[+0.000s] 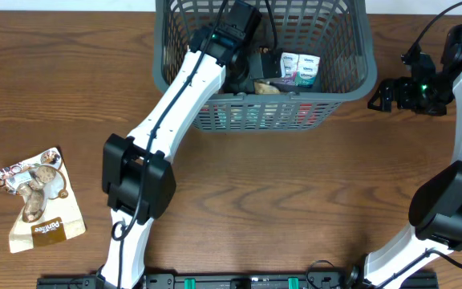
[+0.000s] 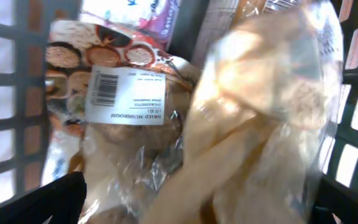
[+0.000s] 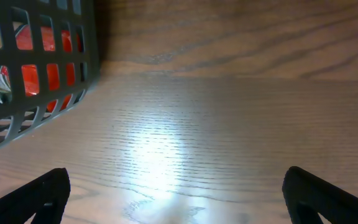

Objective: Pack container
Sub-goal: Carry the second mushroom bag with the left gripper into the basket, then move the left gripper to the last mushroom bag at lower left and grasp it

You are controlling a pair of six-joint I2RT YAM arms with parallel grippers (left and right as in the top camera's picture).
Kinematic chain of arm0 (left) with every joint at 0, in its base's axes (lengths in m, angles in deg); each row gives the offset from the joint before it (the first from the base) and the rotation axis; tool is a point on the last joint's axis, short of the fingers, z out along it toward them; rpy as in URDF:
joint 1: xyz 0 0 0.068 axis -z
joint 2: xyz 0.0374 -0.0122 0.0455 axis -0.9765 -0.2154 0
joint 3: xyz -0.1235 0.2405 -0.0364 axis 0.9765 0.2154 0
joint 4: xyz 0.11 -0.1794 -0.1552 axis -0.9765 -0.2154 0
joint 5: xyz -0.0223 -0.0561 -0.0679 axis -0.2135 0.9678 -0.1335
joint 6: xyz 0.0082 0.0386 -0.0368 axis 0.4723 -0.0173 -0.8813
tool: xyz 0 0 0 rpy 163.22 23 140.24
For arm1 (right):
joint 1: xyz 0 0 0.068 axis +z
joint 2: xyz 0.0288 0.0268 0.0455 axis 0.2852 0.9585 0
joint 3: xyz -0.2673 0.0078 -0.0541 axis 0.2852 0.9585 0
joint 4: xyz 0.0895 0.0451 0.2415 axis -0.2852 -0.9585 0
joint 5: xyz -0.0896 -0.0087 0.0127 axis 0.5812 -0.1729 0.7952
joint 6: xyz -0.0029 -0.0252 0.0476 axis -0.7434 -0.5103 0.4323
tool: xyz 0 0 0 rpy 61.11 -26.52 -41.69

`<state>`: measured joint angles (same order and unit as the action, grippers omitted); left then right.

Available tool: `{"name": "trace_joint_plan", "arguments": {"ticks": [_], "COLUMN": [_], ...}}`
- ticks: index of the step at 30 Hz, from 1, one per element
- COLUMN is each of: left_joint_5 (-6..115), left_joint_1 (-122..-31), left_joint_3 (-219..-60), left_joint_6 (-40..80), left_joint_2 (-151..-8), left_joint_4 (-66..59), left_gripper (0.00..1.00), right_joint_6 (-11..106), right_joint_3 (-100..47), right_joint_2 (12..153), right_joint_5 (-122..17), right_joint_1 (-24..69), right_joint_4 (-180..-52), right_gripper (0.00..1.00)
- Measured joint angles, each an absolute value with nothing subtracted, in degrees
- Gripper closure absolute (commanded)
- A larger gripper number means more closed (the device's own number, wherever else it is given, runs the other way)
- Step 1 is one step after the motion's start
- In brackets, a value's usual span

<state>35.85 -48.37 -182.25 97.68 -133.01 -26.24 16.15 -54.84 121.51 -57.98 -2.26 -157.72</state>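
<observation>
**Container** (image 1: 295, 112): large dark grey plastic basket with lattice walls, standing at the far middle of the counter (image 1: 295, 201). It is partly filled.

**Contents seen from overhead:**
- A white packet (image 1: 299, 68) with teal and purple print lies toward the right half.
- A red packet (image 3: 30, 84) shows through the mesh at the near right corner.

**Contents seen from the left wrist view:**
- A dried mushroom packet (image 2: 126, 93) lies flat. Its white barcode label reads "DRIED MUSHROOM" upside down.
- A clear bag (image 2: 260, 124) of pale contents sits beside the mushroom packet and partly over it. The bag is blurred.

**Left claw** (image 2: 197, 208): reached down inside the container, over the packets.
- Its fingers (image 2: 48, 202) show at the two lower corners of the wrist view, spread wide apart.
- The clear bag lies between the fingers. Whether either finger touches it cannot be told.

**Right claw** (image 3: 179, 199): outside the container, just beside its right wall near the front corner.
- It is above bare counter.
- Its fingers (image 3: 42, 196) are wide apart with nothing between them.

**Pouch** (image 1: 38, 199): flat on the counter at the far left, well apart from the container. It has a tan lower part and a printed picture on its upper part. Its lettering is too small to read.
</observation>
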Motion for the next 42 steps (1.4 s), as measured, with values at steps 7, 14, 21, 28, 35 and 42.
{"name": "trace_joint_plan", "arguments": {"ticks": [7,14,21,28,35,42], "left_joint_5": [30.12,28.26,26.78,26.75,28.33,28.83], "left_joint_1": [-48.96,-57.92,-78.90,-100.80,-115.34,-120.89], "left_joint_3": [-182.18,-182.51,-182.82,-180.94,-168.98,-145.53], "left_joint_6": [94.27,83.32,65.51,51.91,45.16,43.91], "left_joint_2": [-120.70,-104.20,-97.23,-95.63,-87.13,-81.12], "left_joint_4": [-23.57,-22.92,-38.72,-48.64,-46.17,-35.03], "left_gripper": [0.01,0.01,0.01,0.01,0.02,0.01], "right_joint_6": [16.13,16.13,16.13,16.13,16.13,16.13], "right_joint_3": [-54.84,-54.84,-54.84,-54.84,-54.84,-54.81], "right_joint_2": [121.51,121.51,121.51,121.51,121.51,121.51], "right_joint_5": [-58.15,-59.11,-59.31,-59.35,-59.42,-59.53], "right_joint_1": [-2.26,-2.26,-2.26,-2.26,-2.26,-2.26], "right_joint_4": [-157.74,-157.76,-157.89,-157.94,-157.52,-157.37], "right_gripper": [0.01,0.01,0.01,0.01,0.01,0.01]}}
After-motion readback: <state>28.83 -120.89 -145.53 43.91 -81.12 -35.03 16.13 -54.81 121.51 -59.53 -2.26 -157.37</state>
